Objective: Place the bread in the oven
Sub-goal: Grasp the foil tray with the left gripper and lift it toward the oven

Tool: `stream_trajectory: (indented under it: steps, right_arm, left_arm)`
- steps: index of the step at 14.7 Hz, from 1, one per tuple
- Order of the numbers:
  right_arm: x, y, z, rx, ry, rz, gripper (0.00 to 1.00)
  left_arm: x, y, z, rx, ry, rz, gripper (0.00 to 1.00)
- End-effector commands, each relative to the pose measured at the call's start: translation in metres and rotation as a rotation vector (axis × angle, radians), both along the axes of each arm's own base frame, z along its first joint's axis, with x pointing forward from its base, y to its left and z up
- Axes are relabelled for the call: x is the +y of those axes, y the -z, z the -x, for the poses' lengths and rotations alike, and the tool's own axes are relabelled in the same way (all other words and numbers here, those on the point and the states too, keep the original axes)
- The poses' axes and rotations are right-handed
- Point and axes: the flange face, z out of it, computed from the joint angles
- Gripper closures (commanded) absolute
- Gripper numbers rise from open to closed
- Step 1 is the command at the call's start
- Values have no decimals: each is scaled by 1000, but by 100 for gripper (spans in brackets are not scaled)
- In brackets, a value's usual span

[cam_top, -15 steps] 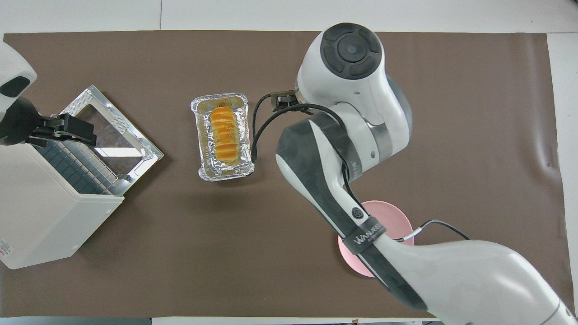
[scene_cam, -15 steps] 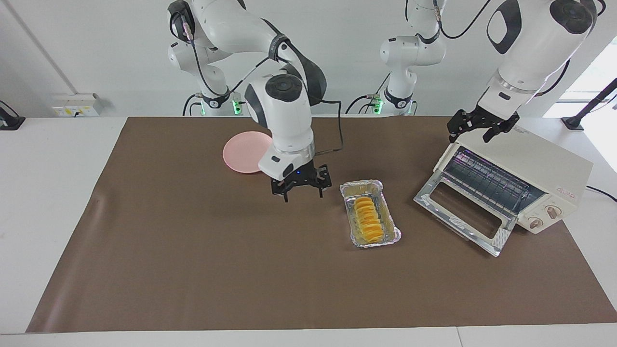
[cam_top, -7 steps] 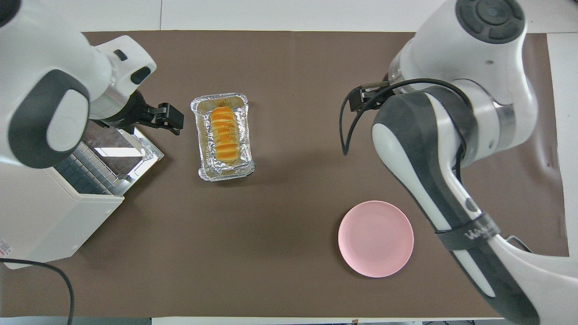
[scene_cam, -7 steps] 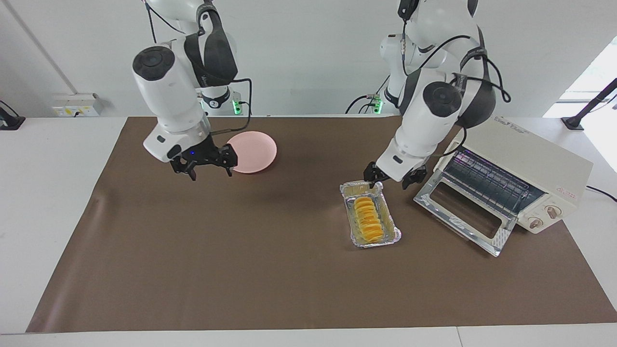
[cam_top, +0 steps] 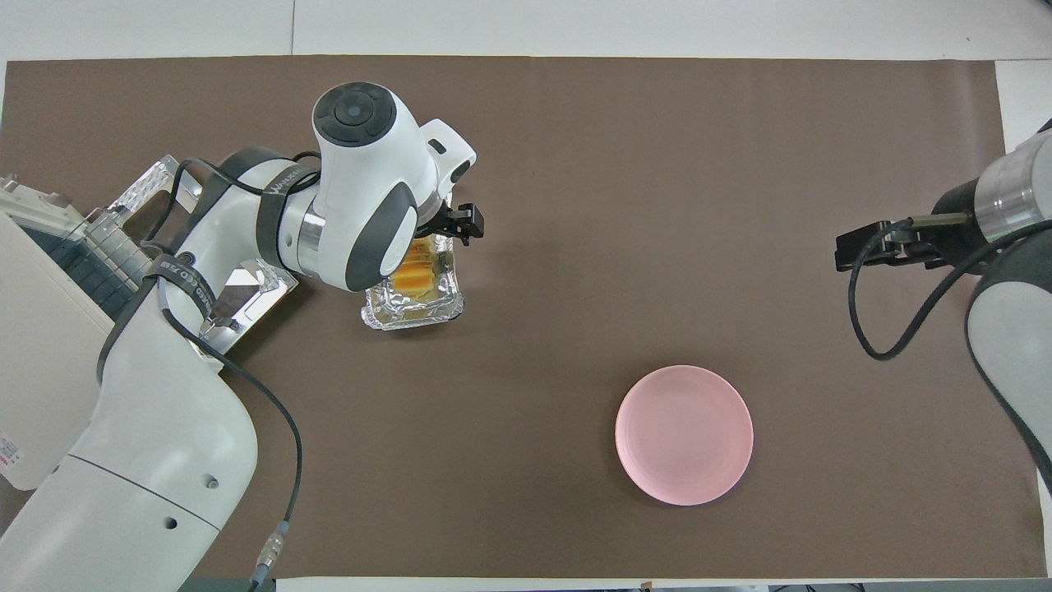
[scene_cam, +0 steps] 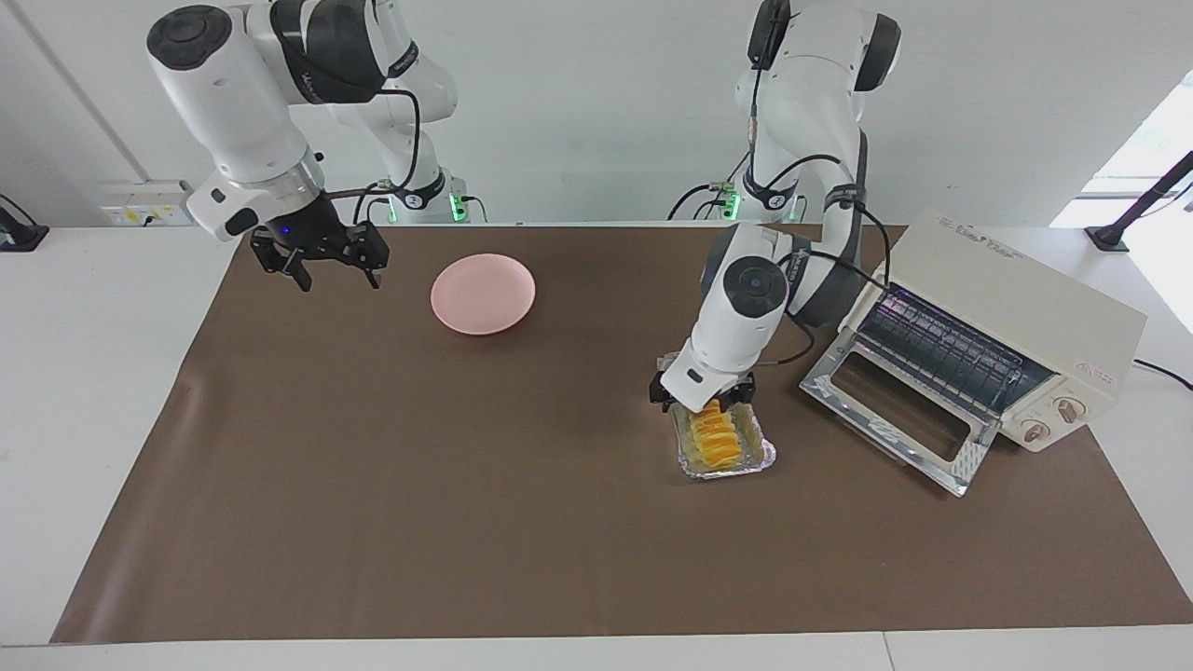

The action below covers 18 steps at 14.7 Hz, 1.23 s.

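- Two arms show in the facing view, and we read it from its left edge across.
- First we meet the right gripper [scene_cam: 328, 268], its fingers spread and empty, raised over the brown mat [scene_cam: 391, 485] at the right arm's end of the table.
- Beside that gripper, toward the table's middle, we see the pink plate [scene_cam: 483, 294] lying bare on the mat.
- Next comes the left gripper [scene_cam: 702, 403], fingers spread wide, lowered over the foil tray [scene_cam: 750, 458].
- Under that gripper lies the bread [scene_cam: 712, 438], in the tray; its end nearer the robots is hidden by the gripper, and we cannot tell whether the fingers touch it.
- Beside the left gripper, toward the left arm's end, stands the oven [scene_cam: 1011, 321], its glass door [scene_cam: 895, 419] dropped open toward the tray and its wire rack [scene_cam: 946, 352] showing inside.
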Motion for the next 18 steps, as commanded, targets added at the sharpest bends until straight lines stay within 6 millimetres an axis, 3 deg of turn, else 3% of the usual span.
stream_trajectory:
  steps: [1, 4, 7, 8, 12, 15, 16, 17, 18]
  right_arm:
    - [-15, 9, 4, 7, -15, 17, 0]
    - [-26, 11, -2, -1, 6, 18, 0]
    - [-31, 10, -5, -25, -1, 56, 0]
    - [-28, 9, -5, -27, -12, 68, 0]
    - [-24, 9, -3, -1, -17, 63, 0]
    - [-24, 10, 0, 28, -17, 60, 0]
    - [-23, 11, 2, 40, -18, 60, 0]
    - [-23, 12, 2, 46, -18, 58, 0]
    - [-22, 12, 3, 52, -21, 57, 0]
  left_arm:
    - [-6, 13, 9, -18, -35, -6, 0]
    - [-14, 17, 17, -15, -44, -9, 1]
    - [-12, 24, 21, -6, -51, -15, 22]
    - [-12, 23, 21, -4, -52, -16, 34]
    - [-5, 25, 20, 4, -73, -21, 100]
    - [-2, 25, 17, 3, -77, -20, 100]
    - [-2, 24, 17, 2, -79, -19, 92]
    - [-2, 23, 17, 2, -79, -19, 92]
    - [-2, 24, 17, 6, -80, -21, 100]
